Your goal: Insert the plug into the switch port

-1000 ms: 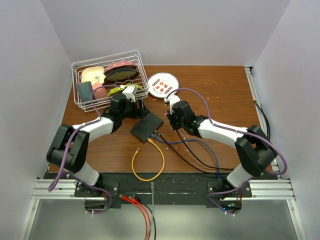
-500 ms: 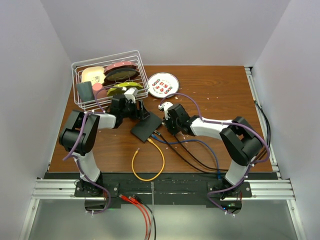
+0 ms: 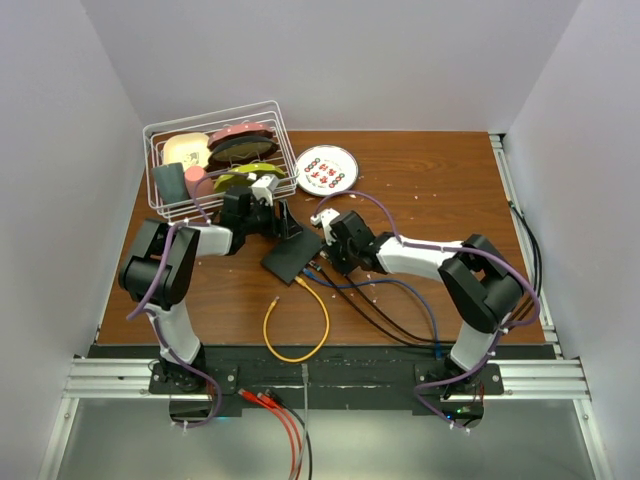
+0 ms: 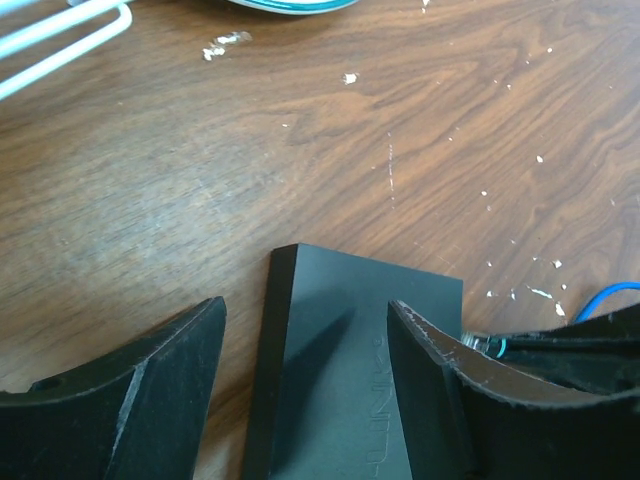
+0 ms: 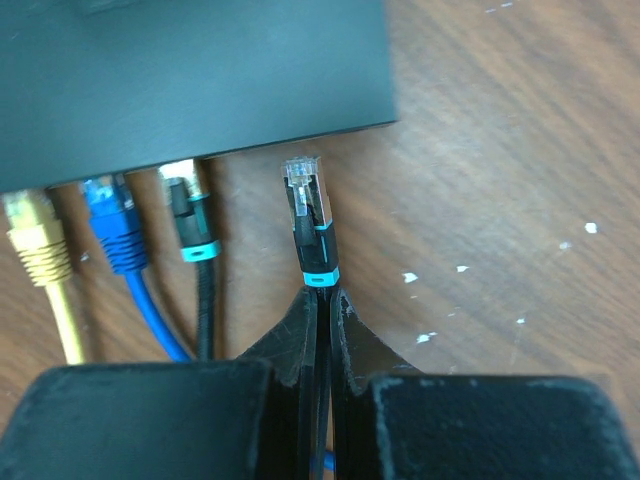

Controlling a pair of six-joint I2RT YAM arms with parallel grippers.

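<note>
My right pincer (image 5: 322, 297) grips the plug (image 5: 305, 200) by its cable; my left pincer (image 4: 305, 305) gapes wide astride the switch (image 4: 350, 380), its port hidden.

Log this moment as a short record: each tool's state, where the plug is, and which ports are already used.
left tool: open, end of the switch between its fingers
right tool: shut on plug by its cable
plug position: tip just short of the switch's port edge, not inserted
ports occupied: yellow cable, blue cable, black cable
task status: insertion not yet done
</note>
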